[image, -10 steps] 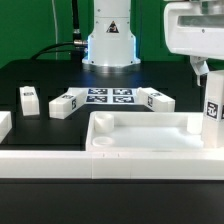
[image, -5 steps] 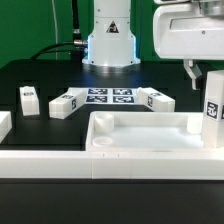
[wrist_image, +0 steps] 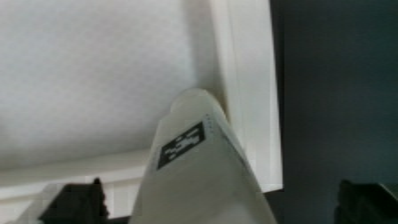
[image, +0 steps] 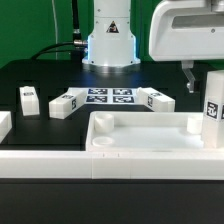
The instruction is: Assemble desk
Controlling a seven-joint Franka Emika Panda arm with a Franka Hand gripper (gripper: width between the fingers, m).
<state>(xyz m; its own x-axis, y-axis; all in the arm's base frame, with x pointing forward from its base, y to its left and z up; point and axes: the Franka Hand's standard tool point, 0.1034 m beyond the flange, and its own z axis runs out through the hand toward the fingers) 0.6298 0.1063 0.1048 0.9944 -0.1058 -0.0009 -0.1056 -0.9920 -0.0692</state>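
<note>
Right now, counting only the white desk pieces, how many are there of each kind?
Tabletop: 1
Legs: 4, three loose behind the tabletop and one upright at its end on the exterior view's right
Total: 5

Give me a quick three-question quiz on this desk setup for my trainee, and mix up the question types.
1. Fill in: the marker board lies flat between two loose ___.
2. True or false: the gripper is clamped on a leg.
3. Where does the upright leg stand? A) on the marker board B) at the tabletop's end on the exterior view's right C) on the robot's base
Key: 1 legs; 2 false, its jaws stand wide open; 3 B.
</note>
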